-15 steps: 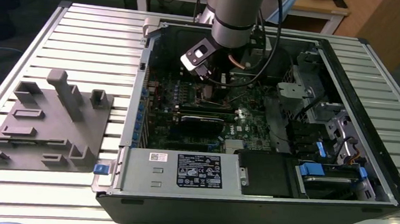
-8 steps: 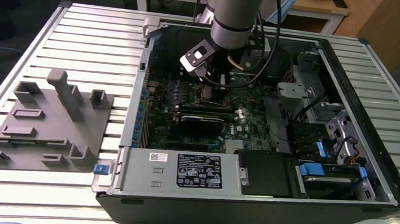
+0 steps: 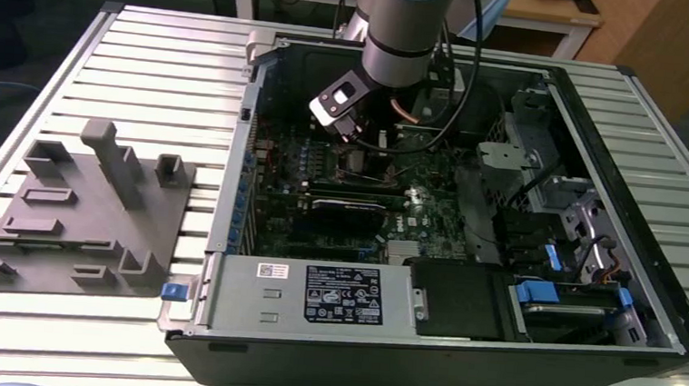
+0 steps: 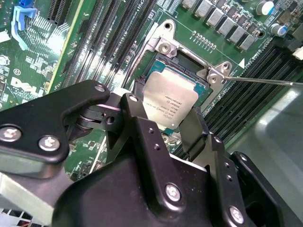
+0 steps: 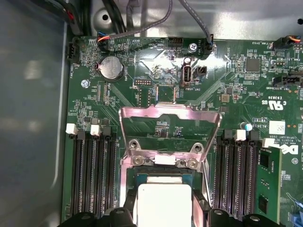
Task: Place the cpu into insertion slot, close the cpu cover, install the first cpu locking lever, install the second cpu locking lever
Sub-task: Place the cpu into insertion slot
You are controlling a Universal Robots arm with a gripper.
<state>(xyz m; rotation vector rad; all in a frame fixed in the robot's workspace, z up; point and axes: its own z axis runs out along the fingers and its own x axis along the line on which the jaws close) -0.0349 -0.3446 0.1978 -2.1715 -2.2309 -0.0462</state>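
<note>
The cpu (image 4: 171,100), a flat square chip with a pale metal top, sits between my gripper's (image 4: 164,108) two black fingers, which press on its opposite edges. It hangs low over or in the insertion slot (image 4: 166,71); I cannot tell whether it is seated. In the first wrist view the cpu (image 5: 163,203) shows bright inside the slot's rim (image 5: 163,177), and the cpu cover (image 5: 170,112) stands raised open behind it. A thin lever rod (image 4: 265,81) sticks out sideways from the socket corner. In the exterior view my gripper (image 3: 351,132) is down inside the computer case (image 3: 592,128).
Long black memory slots (image 5: 92,175) flank the socket, and a green module (image 5: 266,184) stands in one. Cables (image 3: 448,100) hang by the arm. A grey fixture block (image 3: 76,220) lies on the slatted table at the exterior view's left. The power supply (image 3: 337,294) fills the case's near edge.
</note>
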